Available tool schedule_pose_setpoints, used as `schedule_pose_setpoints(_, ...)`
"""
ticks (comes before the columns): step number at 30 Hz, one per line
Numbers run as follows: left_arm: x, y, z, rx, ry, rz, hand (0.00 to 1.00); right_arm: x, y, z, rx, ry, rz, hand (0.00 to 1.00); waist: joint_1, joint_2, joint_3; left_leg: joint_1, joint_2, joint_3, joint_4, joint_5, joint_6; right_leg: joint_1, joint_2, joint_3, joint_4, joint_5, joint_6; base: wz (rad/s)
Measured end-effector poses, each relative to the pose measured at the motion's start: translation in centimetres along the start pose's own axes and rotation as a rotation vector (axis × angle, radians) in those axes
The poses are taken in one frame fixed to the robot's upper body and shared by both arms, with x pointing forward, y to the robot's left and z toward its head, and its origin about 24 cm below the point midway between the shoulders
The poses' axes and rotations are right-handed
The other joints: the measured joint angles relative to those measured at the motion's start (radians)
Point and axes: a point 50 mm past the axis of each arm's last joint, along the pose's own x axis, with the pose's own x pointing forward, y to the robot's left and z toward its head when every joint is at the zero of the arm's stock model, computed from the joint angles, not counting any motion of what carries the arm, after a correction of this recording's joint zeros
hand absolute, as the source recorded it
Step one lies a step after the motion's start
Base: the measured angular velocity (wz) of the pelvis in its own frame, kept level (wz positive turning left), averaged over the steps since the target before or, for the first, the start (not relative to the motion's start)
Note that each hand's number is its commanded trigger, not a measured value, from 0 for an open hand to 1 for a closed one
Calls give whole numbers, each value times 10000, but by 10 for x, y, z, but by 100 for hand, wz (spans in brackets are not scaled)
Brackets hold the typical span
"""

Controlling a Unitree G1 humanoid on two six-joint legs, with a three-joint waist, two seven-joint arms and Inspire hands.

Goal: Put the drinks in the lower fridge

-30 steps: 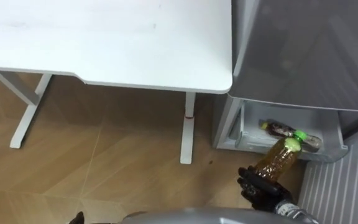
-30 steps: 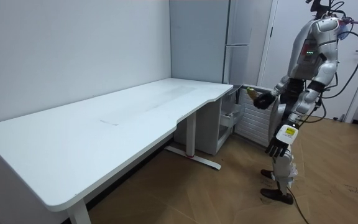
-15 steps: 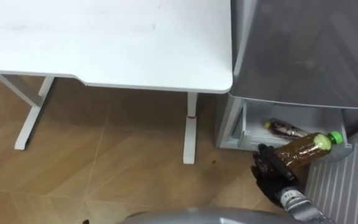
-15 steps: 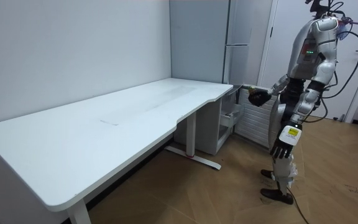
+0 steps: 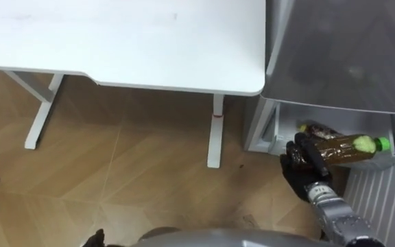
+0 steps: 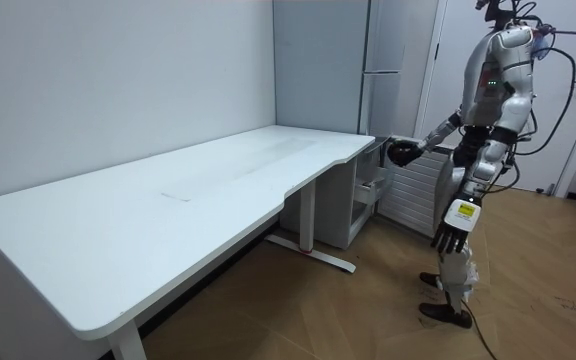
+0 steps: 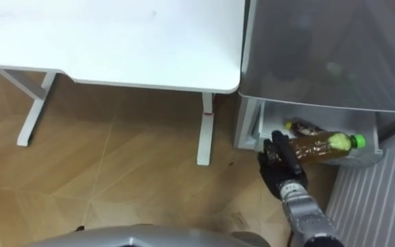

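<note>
The right hand [image 5: 303, 167] has its fingers curled round the base of a bottle [image 5: 352, 147], held level above the open fridge drawer [image 5: 273, 132]. Let go here, it could land on the dark bottle [image 5: 319, 129] just beyond the fingers, or its cap end, right of the hand, could catch the drawer's rim. Left of the hand the table [image 5: 149, 41] stands well apart. Above the hand the fridge door [image 5: 348, 55] overhangs. The left hand [image 6: 450, 232] hangs loose-fingered at the robot's side.

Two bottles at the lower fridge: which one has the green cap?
The amber bottle, held on its side in the right hand; its green cap points right. The darker bottle lies behind it in the fridge drawer.
</note>
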Motion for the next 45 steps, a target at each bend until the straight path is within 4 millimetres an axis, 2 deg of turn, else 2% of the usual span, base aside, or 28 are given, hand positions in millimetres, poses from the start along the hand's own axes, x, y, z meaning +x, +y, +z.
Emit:
schedule_pose_setpoints(1, 1, -1, 7, 52, -159, -57, 0, 4, 6, 3, 86, -121, 120, 100, 2, -11, 29, -138, -7, -2, 68, 5, 10, -151, -38, -27, 107, 0, 1, 14)
schedule_pose_setpoints(3, 6, -4, 34, 413, -820, -223, 0, 17, 32, 13, 328, -528, 575, 100, 40, -32, 87, -803, 17, 22, 447, 37, 61, -914, -180, -129, 649, -11, 4, 5)
schedule_pose_setpoints(6, 9, 0, 54, 699, -1155, -317, 0, 30, 55, 22, 343, -754, 735, 100, 98, -49, 130, -1507, -29, 22, 719, 114, 134, -1638, -302, -205, 1046, -20, 7, 9)
schedule_pose_setpoints(9, 11, -1, 65, 962, -1365, -345, 0, 36, 67, 29, 403, -855, 636, 100, 278, -80, 162, -2135, -146, 57, 859, 247, 220, -2379, -435, -158, 1413, -25, 14, 0)
schedule_pose_setpoints(14, 12, -3, 71, 1061, -1310, -415, 0, 42, 84, 43, 435, -1019, 548, 100, 322, -249, 272, -3137, -375, 114, 859, 640, 350, -3568, -775, -226, 1988, -29, 38, 14)
schedule_pose_setpoints(18, 13, 7, 72, 986, -1140, -395, 0, 44, 104, 53, 656, -1279, 1024, 100, 384, -469, 371, -3922, -355, 164, 981, 809, 350, -4330, -791, -229, 1976, 162, -17, 0)
schedule_pose_setpoints(20, 14, 8, 73, 972, -1183, -385, 0, 44, 111, 62, 767, -1469, 1124, 100, 394, -485, 376, -4131, -352, 171, 898, 914, 363, -4525, -830, -228, 1903, 293, -17, -2)
schedule_pose_setpoints(23, 14, 9, 80, 895, -1385, -337, 0, 43, 128, 77, 1175, -1760, 1330, 100, 626, -575, 387, -4395, -378, 423, 726, 1056, 409, -5009, -852, -58, 2018, 369, -10, -14)
schedule_pose_setpoints(31, 13, 17, 82, 948, -1472, 87, 0, 44, 140, 83, 1220, -1814, 1145, 100, 726, -687, 394, -4858, -376, 622, 749, 1094, 421, -5620, -939, 20, 2272, 351, -30, -3)
schedule_pose_setpoints(35, 13, 21, 82, 880, -1495, 187, 0, 42, 150, 91, 1456, -1873, 852, 100, 739, -862, 397, -5094, -431, 726, 763, 1156, 469, -5942, -1077, 46, 2502, 272, -22, 6)
schedule_pose_setpoints(36, 13, 21, 82, 784, -1500, 208, 0, 42, 151, 93, 1520, -1909, 766, 32, 724, -881, 396, -5180, -435, 725, 818, 1165, 480, -5991, -1098, 6, 2512, 271, -22, 7)
schedule_pose_setpoints(37, 13, 22, 83, 767, -1519, 214, 0, 42, 151, 94, 1551, -1936, 751, 0, 724, -884, 396, -5217, -437, 725, 837, 1168, 486, -6009, -1109, -20, 2514, 271, -22, 12)
schedule_pose_setpoints(45, 13, 23, 83, 747, -1519, 428, 0, 39, 154, 105, 1545, -2173, 512, 0, 768, -889, 393, -5410, -455, 722, 882, 1199, 540, -6090, -1179, -244, 2492, 297, 13, 6)
